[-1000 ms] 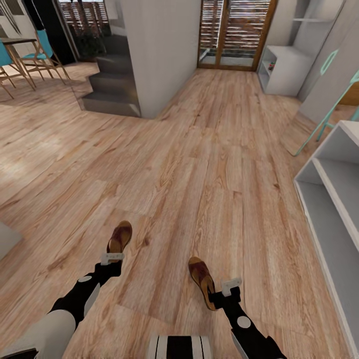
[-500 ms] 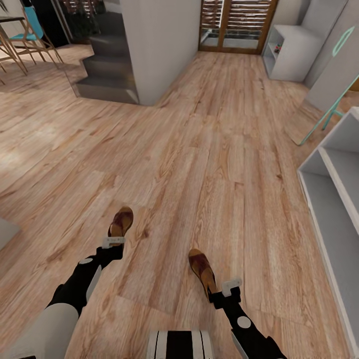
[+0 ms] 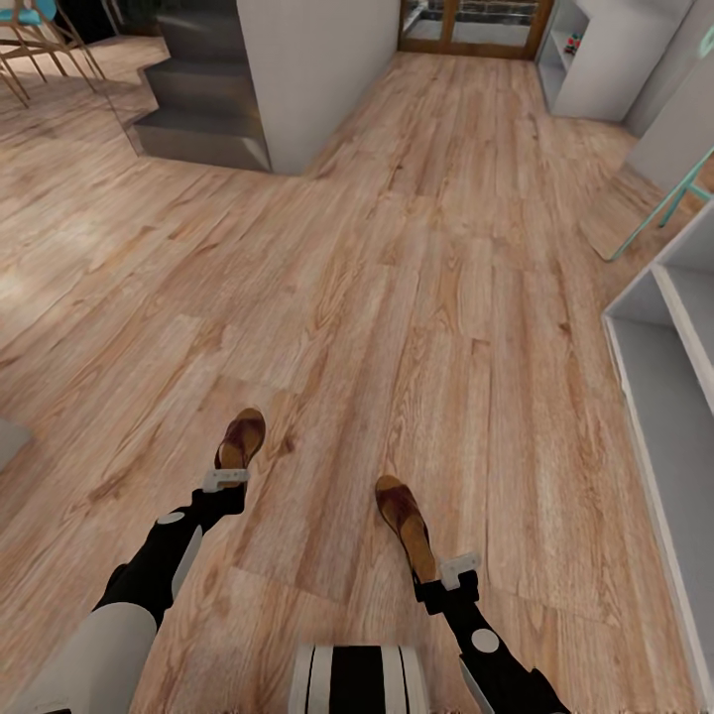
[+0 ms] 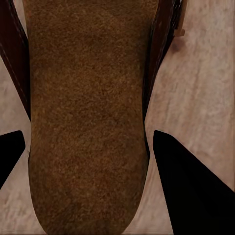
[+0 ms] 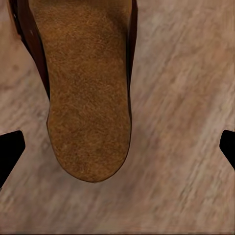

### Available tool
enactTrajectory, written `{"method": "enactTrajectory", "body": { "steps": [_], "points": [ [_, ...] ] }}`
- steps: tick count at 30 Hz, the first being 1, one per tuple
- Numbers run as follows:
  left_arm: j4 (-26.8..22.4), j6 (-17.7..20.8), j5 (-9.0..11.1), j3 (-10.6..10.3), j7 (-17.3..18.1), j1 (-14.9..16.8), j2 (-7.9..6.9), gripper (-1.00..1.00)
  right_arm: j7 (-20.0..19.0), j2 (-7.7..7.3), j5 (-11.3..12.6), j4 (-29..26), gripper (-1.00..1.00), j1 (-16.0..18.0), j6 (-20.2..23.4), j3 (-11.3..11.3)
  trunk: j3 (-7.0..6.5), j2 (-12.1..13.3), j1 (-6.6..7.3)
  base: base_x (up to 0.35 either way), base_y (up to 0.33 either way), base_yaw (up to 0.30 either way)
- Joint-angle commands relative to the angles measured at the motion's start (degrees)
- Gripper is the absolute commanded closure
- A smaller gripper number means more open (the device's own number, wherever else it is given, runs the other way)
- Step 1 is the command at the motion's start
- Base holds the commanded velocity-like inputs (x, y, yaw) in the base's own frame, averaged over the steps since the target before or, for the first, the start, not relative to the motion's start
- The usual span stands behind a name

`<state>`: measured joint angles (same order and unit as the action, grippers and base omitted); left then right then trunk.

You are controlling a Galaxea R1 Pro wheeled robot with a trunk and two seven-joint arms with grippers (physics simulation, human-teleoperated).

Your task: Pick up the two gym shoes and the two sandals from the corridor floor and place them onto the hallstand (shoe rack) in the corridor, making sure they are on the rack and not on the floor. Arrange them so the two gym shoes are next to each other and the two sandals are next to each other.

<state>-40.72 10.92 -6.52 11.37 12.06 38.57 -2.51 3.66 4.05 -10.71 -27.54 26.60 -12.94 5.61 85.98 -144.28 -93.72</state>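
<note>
Nearest the camera in the head view sits the robot's striped black-and-white base (image 3: pixel 359 679), with both arms reaching forward over the corridor floor (image 3: pixel 416 327). The left gripper (image 3: pixel 224 480) sits at the heel end of the left sandal (image 3: pixel 241 439), and the right gripper (image 3: pixel 458 572) sits at the heel of the right sandal (image 3: pixel 404 511); the two sandals lie well apart, both with toes pointing away from the robot.

In the left wrist view the tan footbed of the left sandal (image 4: pixel 88 122) runs between the two dark fingertips (image 4: pixel 193 191), which are closed on either side of it, so this gripper holds the sandal. In the right wrist view the right sandal (image 5: pixel 88 93) has its rounded heel toward the camera, and the fingertips (image 5: pixel 10 149) sit at the far edges of the frame, well clear of the leather; this gripper is spread and grasps nothing.

To the right, the pale grey-white hallstand (image 3: pixel 650 327) shows its open shelves along the picture's edge. Farther on, a white wall block (image 3: pixel 317 69) stands beside dark grey steps (image 3: pixel 198 109). Wooden chair legs (image 3: pixel 40 59) show at the far left, a wood-framed door (image 3: pixel 476 25) closes the corridor's end, and a second white shelf unit (image 3: pixel 595 59) stands beside it
</note>
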Motion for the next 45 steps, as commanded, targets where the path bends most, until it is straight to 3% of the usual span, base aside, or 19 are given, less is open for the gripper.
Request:
{"method": "enactTrajectory", "body": {
  "steps": [1,5,13,22,45],
  "points": [
    [-0.17,0.25,-0.68,0.28,0.53,0.02,0.05,1.0,0.38,0.0,-0.54,0.04,-1.0,0.03,-0.07,0.12,0.35,-0.03,-0.01,0.0,0.0,0.0],
    [-0.72,0.24,-0.68,0.24,0.51,0.02,0.05,1.0,0.38,0.0,-0.5,0.03,-1.0,0.03,-0.08,0.12,1.6,-0.08,-0.11,0.0,0.0,0.0],
    [-0.93,0.24,-0.68,0.23,0.51,0.02,0.05,1.0,0.38,0.0,-0.45,0.03,-1.0,0.03,-0.06,0.11,1.85,-0.08,-0.11,0.0,0.0,0.0],
    [-1.05,0.24,-0.69,0.23,0.51,0.07,0.05,1.0,0.38,0.0,-0.46,0.03,-1.0,0.03,-0.07,0.1,3.86,-0.2,-0.35,0.0,0.0,0.0],
    [-1.29,0.16,-0.69,0.31,0.67,0.02,0.04,1.0,0.38,0.0,-0.46,0.03,-1.0,0.03,-0.09,0.13,3.86,-0.2,-0.35,0.049,0.0,0.0]
  ]
}}
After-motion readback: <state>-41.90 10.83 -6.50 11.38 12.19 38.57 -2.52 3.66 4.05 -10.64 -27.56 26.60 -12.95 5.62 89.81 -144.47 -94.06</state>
